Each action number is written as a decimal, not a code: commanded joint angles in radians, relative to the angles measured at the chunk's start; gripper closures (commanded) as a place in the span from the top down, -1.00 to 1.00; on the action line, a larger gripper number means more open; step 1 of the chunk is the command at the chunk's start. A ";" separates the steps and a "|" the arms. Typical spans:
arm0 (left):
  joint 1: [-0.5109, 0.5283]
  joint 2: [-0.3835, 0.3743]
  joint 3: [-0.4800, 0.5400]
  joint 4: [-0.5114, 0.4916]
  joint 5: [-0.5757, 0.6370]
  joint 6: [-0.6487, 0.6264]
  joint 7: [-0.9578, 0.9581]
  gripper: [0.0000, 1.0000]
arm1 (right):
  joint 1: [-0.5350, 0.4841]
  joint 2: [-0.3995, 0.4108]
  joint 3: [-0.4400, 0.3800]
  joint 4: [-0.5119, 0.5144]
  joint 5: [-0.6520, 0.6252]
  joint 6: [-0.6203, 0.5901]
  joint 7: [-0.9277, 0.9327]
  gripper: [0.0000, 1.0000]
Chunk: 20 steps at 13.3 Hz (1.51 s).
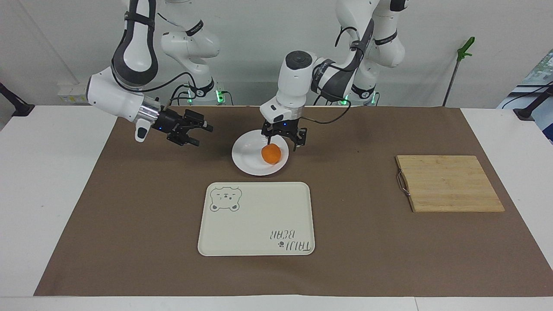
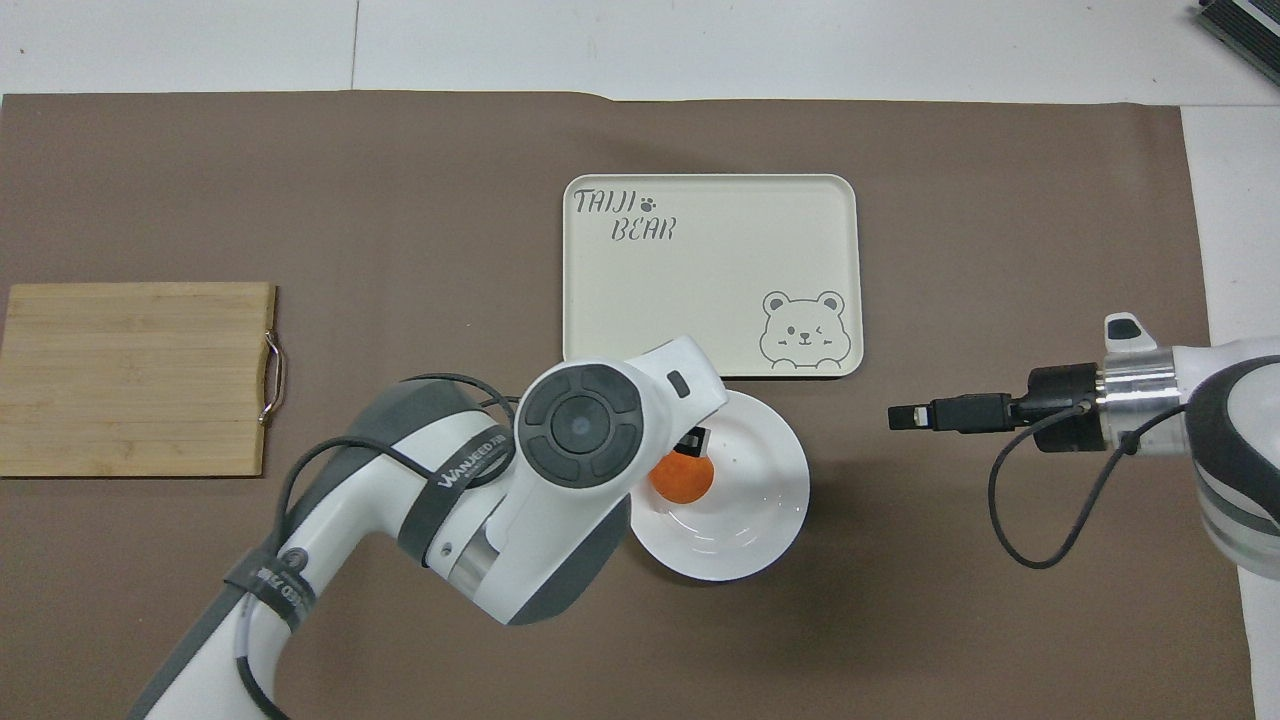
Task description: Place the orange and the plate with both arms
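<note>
The orange [image 1: 271,153] lies on the white plate [image 1: 246,156], which sits on the brown mat nearer to the robots than the tray. My left gripper [image 1: 283,139] hangs open just above the orange and plate, clear of both. In the overhead view the left arm covers part of the plate [image 2: 762,500], and the orange [image 2: 681,478] shows beside the arm's wrist. My right gripper [image 1: 202,135] is open and empty, high over the mat beside the plate, toward the right arm's end. It points at the plate in the overhead view [image 2: 905,415].
A cream tray with a bear drawing [image 1: 255,220] [image 2: 710,280] lies just past the plate, farther from the robots. A bamboo cutting board [image 1: 449,183] [image 2: 135,375] with a metal handle lies toward the left arm's end.
</note>
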State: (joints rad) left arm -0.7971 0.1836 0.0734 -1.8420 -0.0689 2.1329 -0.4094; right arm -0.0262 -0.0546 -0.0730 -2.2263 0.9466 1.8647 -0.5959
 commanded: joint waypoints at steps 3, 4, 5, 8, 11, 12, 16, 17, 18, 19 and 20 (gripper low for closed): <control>0.169 -0.032 -0.003 -0.017 -0.003 -0.045 0.093 1.00 | 0.077 0.131 0.002 -0.052 0.173 0.142 -0.220 1.00; 0.203 -0.038 -0.003 -0.019 -0.003 -0.047 0.165 1.00 | 0.078 0.128 0.001 -0.067 0.182 0.143 -0.232 1.00; 0.249 -0.047 -0.003 -0.022 -0.003 -0.048 0.213 1.00 | 0.078 0.127 0.002 -0.078 0.184 0.143 -0.240 1.00; 0.385 -0.108 -0.003 -0.025 -0.003 -0.102 0.380 1.00 | 0.091 0.136 0.001 -0.166 0.266 0.177 -0.370 1.00; 0.502 -0.173 -0.003 -0.013 -0.003 -0.177 0.521 1.00 | 0.109 0.136 0.002 -0.200 0.306 0.194 -0.381 1.00; 0.536 -0.190 -0.001 -0.005 -0.002 -0.201 0.561 1.00 | 0.117 0.134 0.002 -0.219 0.325 0.201 -0.392 1.00; 0.621 -0.197 -0.001 0.147 0.072 -0.367 0.638 1.00 | 0.131 0.113 0.002 -0.260 0.328 0.209 -0.384 1.00; 0.643 -0.197 -0.001 0.183 0.072 -0.402 0.639 1.00 | 0.140 0.107 0.004 -0.271 0.330 0.209 -0.384 1.00; 0.650 -0.196 0.000 0.222 0.070 -0.436 0.639 1.00 | 0.152 0.099 0.002 -0.280 0.357 0.209 -0.384 1.00; 0.657 -0.193 0.003 0.259 0.064 -0.473 0.639 1.00 | 0.163 0.090 0.002 -0.298 0.377 0.211 -0.386 1.00; 0.665 -0.188 0.003 0.292 0.061 -0.508 0.639 1.00 | 0.169 0.087 0.002 -0.305 0.380 0.211 -0.389 1.00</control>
State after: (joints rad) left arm -0.1536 -0.0222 0.0846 -1.6247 -0.0163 1.6999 0.2172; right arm 0.1262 0.0762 -0.0715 -2.4819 1.2817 2.0549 -0.9538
